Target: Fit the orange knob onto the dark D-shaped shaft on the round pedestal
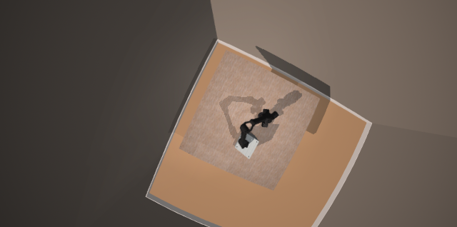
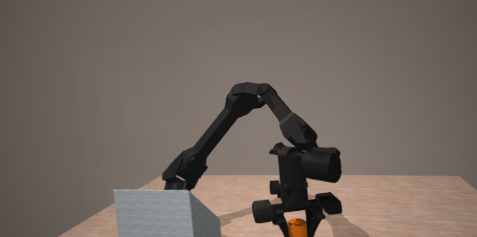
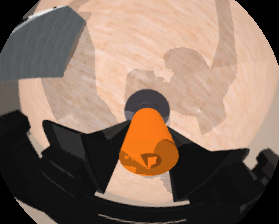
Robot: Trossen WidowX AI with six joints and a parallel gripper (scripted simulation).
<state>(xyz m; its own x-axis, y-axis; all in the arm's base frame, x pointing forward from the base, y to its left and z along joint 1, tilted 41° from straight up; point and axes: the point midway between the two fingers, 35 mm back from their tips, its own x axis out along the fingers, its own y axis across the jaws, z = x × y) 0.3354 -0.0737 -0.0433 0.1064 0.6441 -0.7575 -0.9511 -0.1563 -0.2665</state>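
My gripper is shut on the orange knob and points straight down. In the wrist view the knob hangs between the dark fingers, and its far end covers the near part of the round dark pedestal, which shows just beyond it on the table. The shaft is hidden behind the knob. In the exterior view the knob sits at the frame's bottom edge and the pedestal is out of view. In the overhead view the arm hides both.
The arm's grey base block stands to the left of the gripper. The wooden table top lies on an orange floor with a low white border.
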